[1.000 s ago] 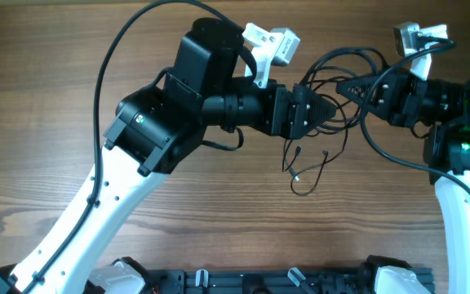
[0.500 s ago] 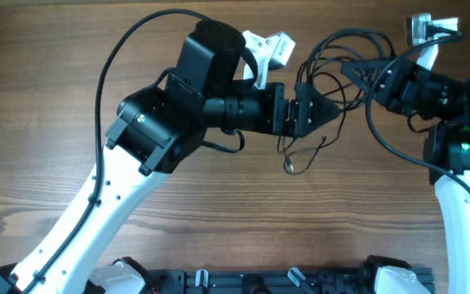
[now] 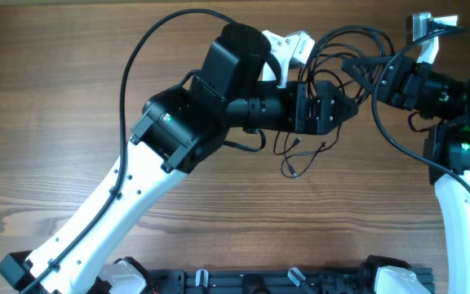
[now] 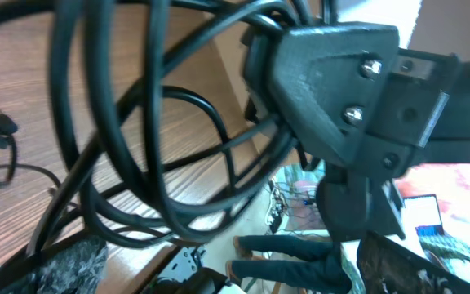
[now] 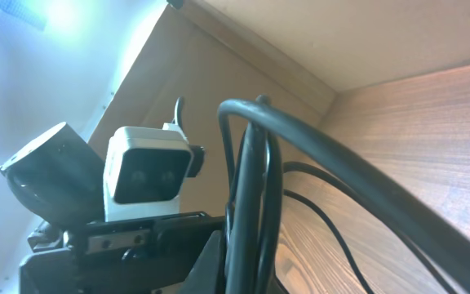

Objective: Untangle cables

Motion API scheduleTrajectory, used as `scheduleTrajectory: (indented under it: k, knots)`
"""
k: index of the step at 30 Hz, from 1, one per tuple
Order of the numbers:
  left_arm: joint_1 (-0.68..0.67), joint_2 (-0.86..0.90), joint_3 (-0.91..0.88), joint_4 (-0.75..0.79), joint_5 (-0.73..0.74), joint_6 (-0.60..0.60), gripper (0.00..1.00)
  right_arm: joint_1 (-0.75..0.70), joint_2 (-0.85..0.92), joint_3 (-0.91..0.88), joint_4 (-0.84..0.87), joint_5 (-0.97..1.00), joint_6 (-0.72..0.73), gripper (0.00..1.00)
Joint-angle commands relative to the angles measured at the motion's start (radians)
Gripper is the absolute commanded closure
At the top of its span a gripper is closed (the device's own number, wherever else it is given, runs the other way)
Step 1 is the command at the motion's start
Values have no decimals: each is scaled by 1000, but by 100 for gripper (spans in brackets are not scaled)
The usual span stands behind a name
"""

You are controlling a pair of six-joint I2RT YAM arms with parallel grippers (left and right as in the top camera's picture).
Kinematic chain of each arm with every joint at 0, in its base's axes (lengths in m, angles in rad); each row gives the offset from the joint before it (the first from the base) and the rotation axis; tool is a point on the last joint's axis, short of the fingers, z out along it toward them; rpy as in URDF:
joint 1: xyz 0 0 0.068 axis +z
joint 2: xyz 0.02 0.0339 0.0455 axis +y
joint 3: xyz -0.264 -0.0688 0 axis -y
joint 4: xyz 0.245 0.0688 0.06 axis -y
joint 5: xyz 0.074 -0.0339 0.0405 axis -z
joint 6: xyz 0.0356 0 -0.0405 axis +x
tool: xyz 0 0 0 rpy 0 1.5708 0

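Dangling cables (image 3: 289, 167) — pinched in right gripper (image 3: 353, 67)

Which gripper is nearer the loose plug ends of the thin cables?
Left. The left gripper hovers open just beyond the plug ends; the right gripper sits farther back, shut on the cables.

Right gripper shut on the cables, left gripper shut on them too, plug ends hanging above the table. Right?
No: the left gripper is open, fingers spread wide, per the left wrist view. The right gripper is shut on the cables, plug ends hanging above the table.
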Motion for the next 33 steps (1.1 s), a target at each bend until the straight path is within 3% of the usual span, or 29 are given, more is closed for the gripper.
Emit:
scheduleTrajectory:
  k: [1,18,21,27,33]
  knots:
    - [0,6,9,4,-97,-13,0,-3,5,3,3,-6,27,96]
    - [0,8,9,71,-188,-12,3,-3,5,3,3,-98,60,96]
    - [0,9,9,72,-210,-12,11,-3,5,3,3,-101,74,96]
    - [0,9,9,74,-210,-12,45,-3,5,3,3,-101,74,96]
    - [0,9,9,90,-209,-12,54,-3,5,3,3,-100,74,96]
